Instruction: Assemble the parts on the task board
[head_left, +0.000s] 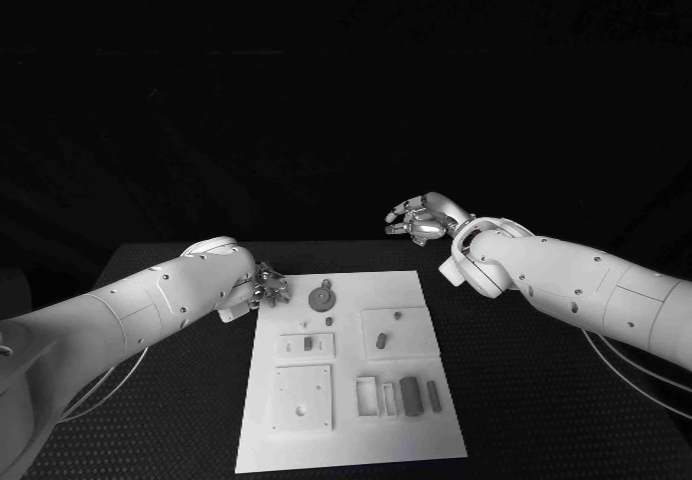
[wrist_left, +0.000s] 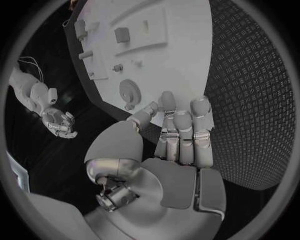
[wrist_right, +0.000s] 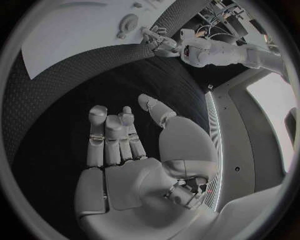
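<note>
Head view: one task board (head_left: 353, 440), two hands, left hand (head_left: 268, 287) nearly closed and right hand (head_left: 420, 222) empty, fingers loosely spread.

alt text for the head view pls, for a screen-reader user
A white task board lies lengthwise mid-table on a black table, holding small parts including a round gear-like piece. The left hand rests at the board's far left corner, nearly closed; the right hand is raised beyond the far right corner, empty.
</note>
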